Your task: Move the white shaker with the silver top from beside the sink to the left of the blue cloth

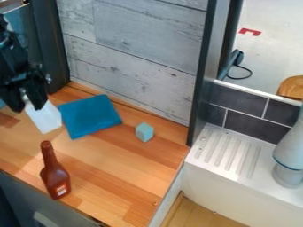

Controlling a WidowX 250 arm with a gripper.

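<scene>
The black gripper (27,103) hangs at the upper left, over the back left part of the wooden counter. A white flat piece (44,117) shows directly below it, its upper end meeting the gripper in view; whether it is held or only lies beneath, I cannot tell. Just right of that piece a blue folded cloth (90,116) lies flat. A small pale teal block (144,132) rests on the wood to the right of the cloth. Nearer the front left edge there is a brown bottle (54,173) with its neck toward the back.
A grey wood-plank wall (130,53) rises behind the counter (124,177), with a dark post at its right end. Beyond the post stand a white ridged sink ledge (231,153), dark tiles and a grey-white object (290,150) at the right edge.
</scene>
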